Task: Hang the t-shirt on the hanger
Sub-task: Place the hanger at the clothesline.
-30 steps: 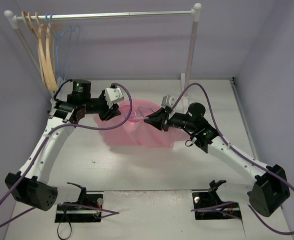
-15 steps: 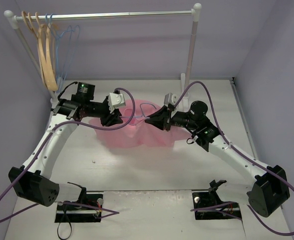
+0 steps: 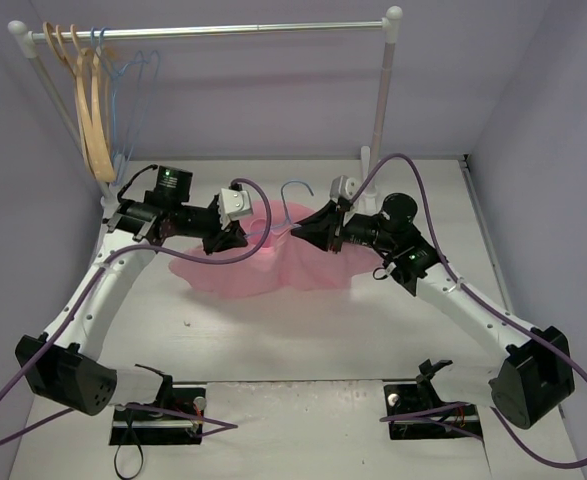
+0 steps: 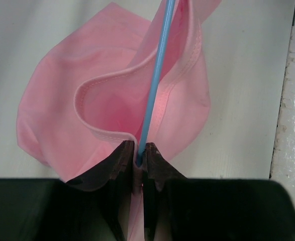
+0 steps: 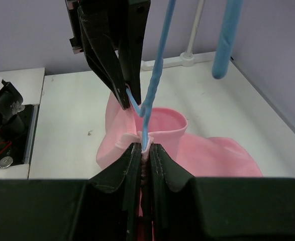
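Note:
The pink t-shirt (image 3: 243,275) hangs bunched between my two grippers at the middle of the table, its lower part resting on the surface. A light-blue wire hanger (image 3: 291,190) runs through its neck, hook poking up above the cloth. My left gripper (image 3: 237,238) is shut on the hanger wire (image 4: 157,75) and a fold of the t-shirt (image 4: 62,110). My right gripper (image 3: 299,232) is shut on the hanger (image 5: 157,70) and the t-shirt's neck hem (image 5: 172,125). In the right wrist view the left gripper (image 5: 128,98) pinches the wire just beyond mine.
A clothes rack stands at the back, its rail (image 3: 223,30) spanning the table and its right post (image 3: 381,100) behind the right arm. Tan wooden hangers (image 3: 93,110) and blue wire hangers (image 3: 133,90) hang at the rail's left end. Purple walls close in on both sides.
The left gripper has closed on the hanger wire and cloth. Both grippers barely moved, and the hanger's hook now stands clear above the shirt.

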